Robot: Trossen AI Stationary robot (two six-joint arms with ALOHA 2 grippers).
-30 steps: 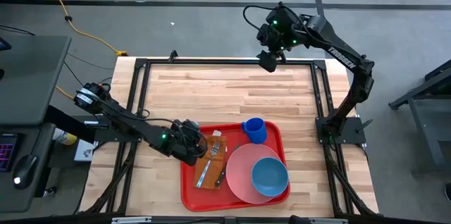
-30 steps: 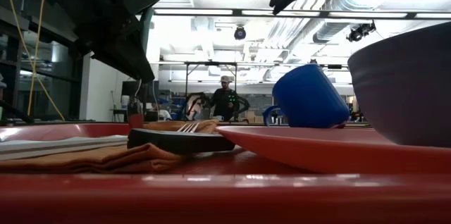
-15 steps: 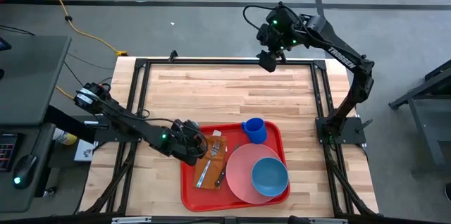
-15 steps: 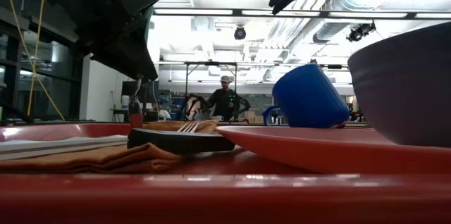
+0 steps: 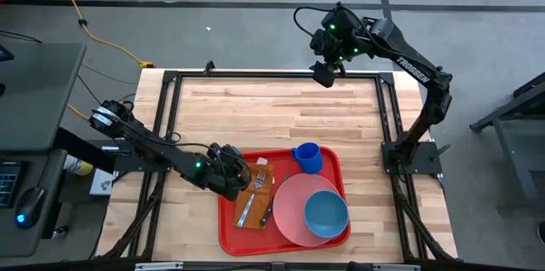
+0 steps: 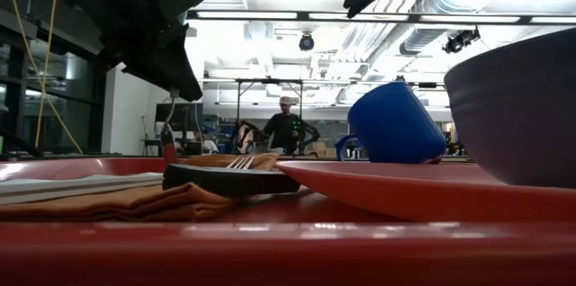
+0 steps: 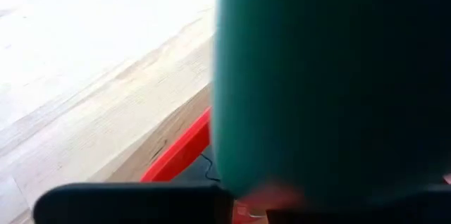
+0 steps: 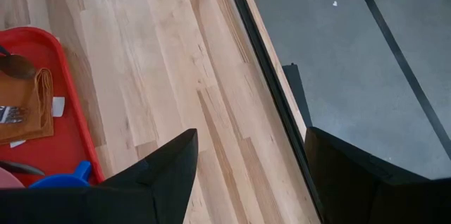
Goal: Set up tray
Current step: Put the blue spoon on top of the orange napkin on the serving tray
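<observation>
over the tray (image 5: 230,235), left gripper (image 5: 241,178) lifted slightly.

A robotics lab — exposed ceiling ducts (image 6: 423,16), strip lights (image 6: 360,18), concrete floor (image 5: 213,32), framed workbench (image 5: 281,109)

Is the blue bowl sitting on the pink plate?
Touching. The high view shows the bowl inside the plate rim; the low view shows it resting there.

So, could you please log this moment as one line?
left tool: over tray's left edge by napkin | right tool: open, raised at table's far edge
</observation>
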